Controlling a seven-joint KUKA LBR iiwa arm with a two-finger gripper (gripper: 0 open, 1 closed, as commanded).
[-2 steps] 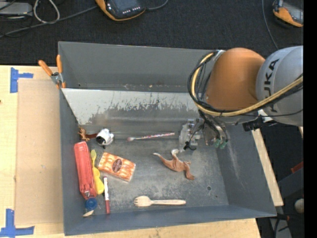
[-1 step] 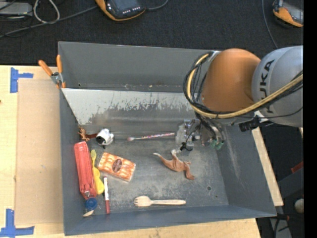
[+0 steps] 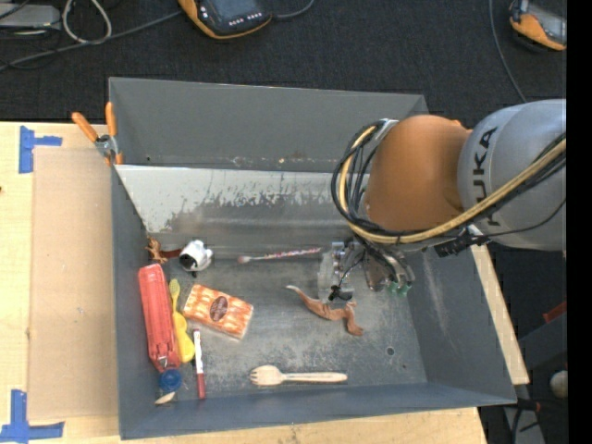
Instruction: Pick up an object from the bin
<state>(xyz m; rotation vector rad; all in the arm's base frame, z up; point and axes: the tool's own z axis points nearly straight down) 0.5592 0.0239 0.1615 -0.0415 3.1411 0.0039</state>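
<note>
Camera view: the grey arm carries the letters "UKA" in black. The gripper hangs right of the middle of the bin, directly over 1 brown, curved, lizard-like thing lying flat on the floor. Open or closed, I cannot tell. An orange printed packet, its print unreadable, lies towards the left wall.

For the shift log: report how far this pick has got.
Done: the gripper is low in the bin, just above the brown curved piece near the middle. In hand: the grasp itself; whether the piece is gripped cannot be told. Left: the lift; the piece lies on the bin floor.
</note>
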